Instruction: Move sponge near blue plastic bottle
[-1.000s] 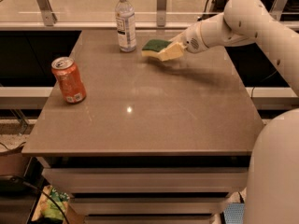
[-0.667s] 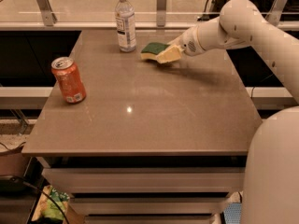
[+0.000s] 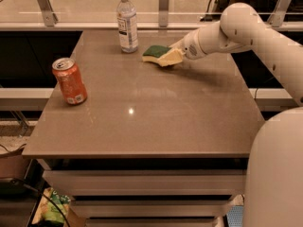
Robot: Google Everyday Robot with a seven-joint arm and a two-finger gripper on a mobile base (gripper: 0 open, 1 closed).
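The sponge point(image 3: 157, 54), dark green on top with pale yellow foam below, is at the far middle of the table, a short way right of the blue plastic bottle point(image 3: 127, 22). The bottle is clear with a white cap and a white-and-blue label, and it stands upright near the table's far edge. My gripper point(image 3: 174, 54) reaches in from the right and is opening at the sponge's right end. The sponge is tilted, low over the tabletop or touching it. The sponge and the bottle are apart.
An orange soda can point(image 3: 69, 81) stands upright at the left of the brown table point(image 3: 142, 117). A glass railing with metal posts point(image 3: 164, 4) runs behind the far edge. My white arm point(image 3: 265, 37) spans the right side.
My gripper has moved the sponge a little to the left and lower, closer to the bottle. The bottle and the can have not moved.
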